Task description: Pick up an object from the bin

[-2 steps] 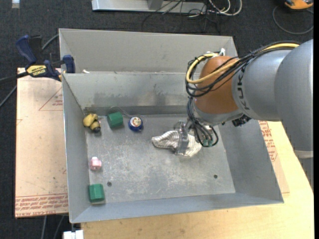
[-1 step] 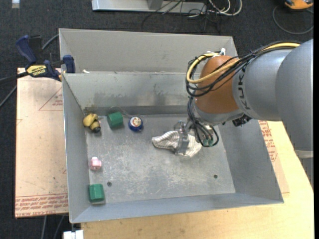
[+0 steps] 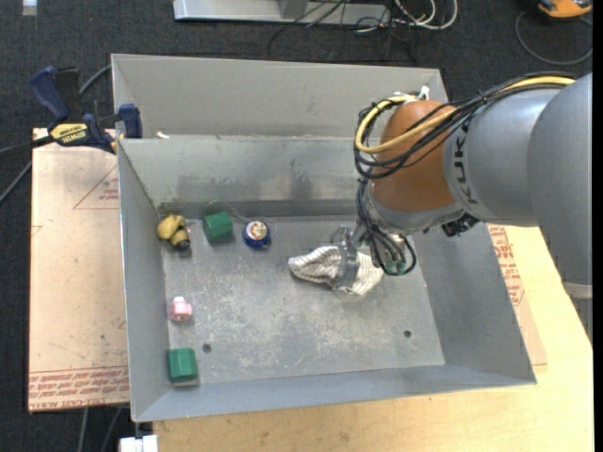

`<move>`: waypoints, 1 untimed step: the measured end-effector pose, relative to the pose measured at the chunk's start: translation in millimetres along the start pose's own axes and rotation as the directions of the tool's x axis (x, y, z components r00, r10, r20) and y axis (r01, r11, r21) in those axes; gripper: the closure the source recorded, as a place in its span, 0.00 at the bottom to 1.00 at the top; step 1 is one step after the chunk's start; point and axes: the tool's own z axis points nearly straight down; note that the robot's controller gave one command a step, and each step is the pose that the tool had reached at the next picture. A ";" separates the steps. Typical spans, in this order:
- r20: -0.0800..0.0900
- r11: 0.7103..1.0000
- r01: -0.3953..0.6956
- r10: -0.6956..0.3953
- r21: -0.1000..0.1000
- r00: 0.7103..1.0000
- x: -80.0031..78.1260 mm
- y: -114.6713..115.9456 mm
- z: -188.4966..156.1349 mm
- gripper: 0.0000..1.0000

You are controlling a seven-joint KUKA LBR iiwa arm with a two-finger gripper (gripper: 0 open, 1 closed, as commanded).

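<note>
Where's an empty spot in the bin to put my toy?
The floor between the cloth and the front wall is bare. Crowded: the back-left row of yellow toy, green block, blue toy, and by the claw.

A yellow toy (image 3: 171,229), a green cube (image 3: 218,227) and a blue-and-white round thing (image 3: 256,234) lie in a row at the back left, each apart from the next. Nearer lies a small pink piece (image 3: 181,309), and by the front left corner a second green cube (image 3: 182,364).
</note>
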 end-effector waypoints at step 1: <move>-0.003 1.000 0.000 0.000 0.000 1.000 0.6 0.1 -18.3 1.00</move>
